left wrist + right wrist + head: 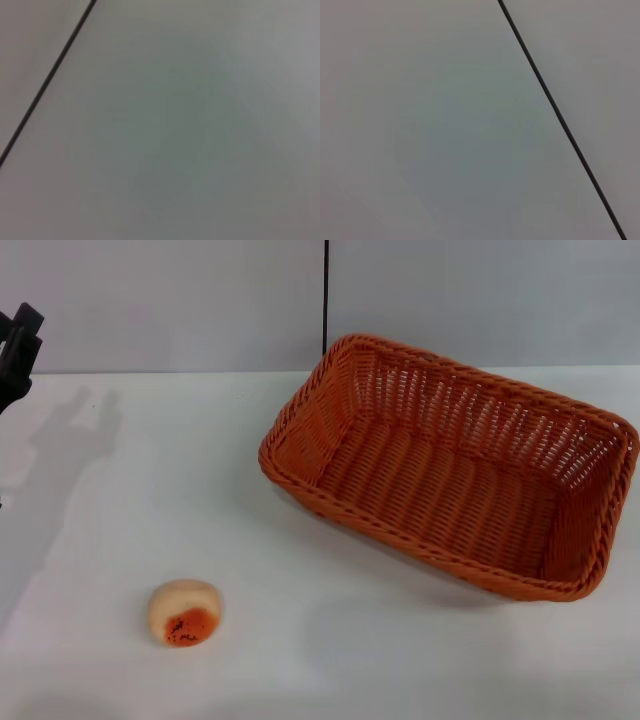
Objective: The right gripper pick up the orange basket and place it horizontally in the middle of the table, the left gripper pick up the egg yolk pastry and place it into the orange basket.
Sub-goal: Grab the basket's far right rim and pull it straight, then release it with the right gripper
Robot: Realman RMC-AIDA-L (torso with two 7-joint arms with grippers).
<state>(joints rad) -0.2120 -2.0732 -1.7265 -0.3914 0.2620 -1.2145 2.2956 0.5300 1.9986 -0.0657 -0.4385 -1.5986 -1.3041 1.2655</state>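
The basket sits empty on the table, toward the far right corner and skewed, one short end pointing at the back edge; I judge it still needs swinging level and pulling to the middle. The pastry lies well apart from it near the front left, its orange patch facing the front edge, nothing touching it. My left gripper hangs raised at the left edge, holding nothing; I cannot tell how wide it stands. My right gripper is out of sight; both wrist views show only blank wall.
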